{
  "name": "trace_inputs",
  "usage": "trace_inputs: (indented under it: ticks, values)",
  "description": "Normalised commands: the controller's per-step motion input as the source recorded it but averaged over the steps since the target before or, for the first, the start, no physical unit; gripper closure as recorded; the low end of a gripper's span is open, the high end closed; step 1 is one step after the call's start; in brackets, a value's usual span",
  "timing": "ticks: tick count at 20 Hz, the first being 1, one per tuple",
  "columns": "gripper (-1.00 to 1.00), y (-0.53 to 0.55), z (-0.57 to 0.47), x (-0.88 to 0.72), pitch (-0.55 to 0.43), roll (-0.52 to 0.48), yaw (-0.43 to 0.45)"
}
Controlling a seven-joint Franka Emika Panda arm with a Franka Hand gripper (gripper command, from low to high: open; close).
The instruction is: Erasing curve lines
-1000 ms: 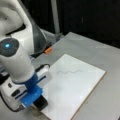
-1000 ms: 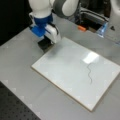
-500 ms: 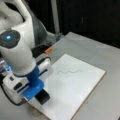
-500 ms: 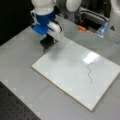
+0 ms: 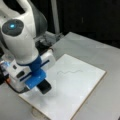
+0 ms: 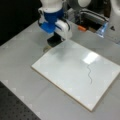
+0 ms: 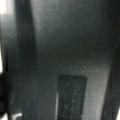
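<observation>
The gripper (image 5: 44,86) is held high over the near-left corner of the white board (image 5: 82,95) in a front view, and at the top-left corner of the board (image 6: 62,72) in a front view, where the gripper (image 6: 54,41) hangs well above the board's edge. A black block (image 5: 45,87) shows at the tip of the tool, under the blue mount (image 5: 36,76); in a front view the same block (image 6: 54,40) sits under the blue part, right at the board's corner. The jaws are clamped on that block, but how wide they stand I cannot tell, as the fingers are hidden behind the blue and white housing.

The curve lines (image 5: 70,72) are there, a thin wavy squiggle around the middle of the board in a front view, to the right of the gripper and clearly apart from it. In a front view the curve lines (image 6: 89,74) run down the right part of the board, well apart from the tool at the far corner. The squiggle looks whole and unerased.

The board lies flat on a grey table (image 6: 22,60). The wrist view is dark and blurred; a dark rectangular shape (image 7: 72,97) shows low in it, and nothing more can be made out
</observation>
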Motion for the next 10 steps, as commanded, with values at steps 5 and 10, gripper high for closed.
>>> trace_inputs:
  ticks: [5,10]
  values:
    - [1.0,0.1,-0.05,-0.14,-0.064,-0.037,-0.089]
    - [1.0,0.11,-0.07,-0.17,-0.067,-0.002,-0.277]
